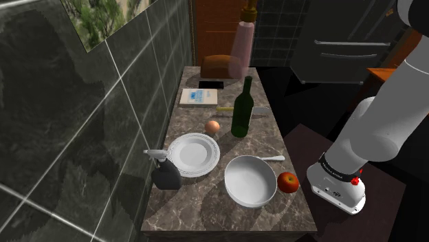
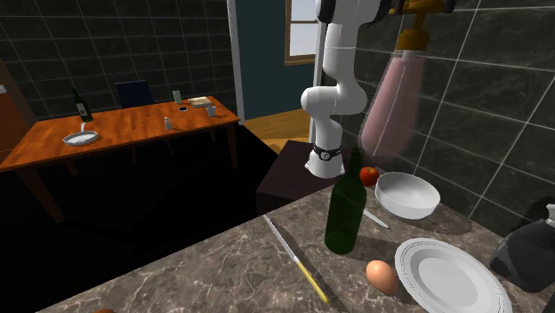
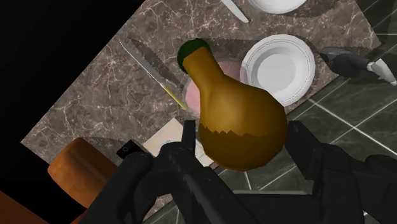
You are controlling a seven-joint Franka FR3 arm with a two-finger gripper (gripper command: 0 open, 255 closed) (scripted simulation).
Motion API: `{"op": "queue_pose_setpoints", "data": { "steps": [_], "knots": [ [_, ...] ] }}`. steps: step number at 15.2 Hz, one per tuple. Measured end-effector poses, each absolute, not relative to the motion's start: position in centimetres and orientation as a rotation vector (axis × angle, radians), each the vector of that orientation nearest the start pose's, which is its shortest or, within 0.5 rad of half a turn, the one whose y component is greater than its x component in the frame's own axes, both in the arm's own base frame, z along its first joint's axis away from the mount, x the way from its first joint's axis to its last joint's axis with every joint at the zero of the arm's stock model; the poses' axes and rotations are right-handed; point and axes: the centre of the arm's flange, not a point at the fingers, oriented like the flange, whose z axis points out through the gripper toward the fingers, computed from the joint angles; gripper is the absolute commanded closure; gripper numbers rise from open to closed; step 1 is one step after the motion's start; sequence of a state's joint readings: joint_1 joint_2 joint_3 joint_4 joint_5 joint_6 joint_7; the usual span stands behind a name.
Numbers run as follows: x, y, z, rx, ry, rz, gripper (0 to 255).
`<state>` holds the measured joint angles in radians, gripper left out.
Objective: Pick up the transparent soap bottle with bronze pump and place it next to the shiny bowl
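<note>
The soap bottle (image 1: 242, 47) has a pinkish see-through body and a bronze pump (image 2: 414, 37). It hangs high in the air over the far part of the marble counter (image 1: 206, 213). In the wrist view my gripper (image 3: 242, 137) is shut on the bronze pump (image 3: 238, 121), one black finger (image 3: 189, 137) on each side of it, with the pink body (image 3: 191, 95) below. The shiny white bowl (image 1: 250, 180) stands at the near end of the counter, well away from the bottle; it also shows in the second exterior view (image 2: 406, 194).
A green wine bottle (image 1: 241, 108) stands mid-counter, an egg (image 1: 212, 126) and a white plate (image 1: 194, 154) near it. A red apple (image 1: 287, 182) and a spoon (image 1: 271, 158) lie by the bowl. A dark spray bottle (image 1: 165, 172) stands by the tiled wall, a knife (image 2: 295, 258) beyond the wine bottle.
</note>
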<state>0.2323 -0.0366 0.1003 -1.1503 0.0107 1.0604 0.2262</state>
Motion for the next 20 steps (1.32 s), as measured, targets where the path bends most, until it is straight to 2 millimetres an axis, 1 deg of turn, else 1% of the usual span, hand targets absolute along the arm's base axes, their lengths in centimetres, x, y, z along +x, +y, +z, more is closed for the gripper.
{"op": "queue_pose_setpoints", "data": {
  "steps": [2, 4, 5, 10, 20],
  "knots": [
    [41.6, 17.0, 79.8, -3.145, -0.175, 0.082, 255],
    [40.1, 19.3, 81.0, -3.145, -0.176, 0.082, 255],
    [39.5, 19.8, 81.2, -3.145, -0.176, 0.083, 255],
    [39.1, 20.0, 79.1, -3.146, -0.173, 0.085, 255],
    [39.1, 20.0, 73.8, -3.146, -0.173, 0.085, 255]
  ]
}}
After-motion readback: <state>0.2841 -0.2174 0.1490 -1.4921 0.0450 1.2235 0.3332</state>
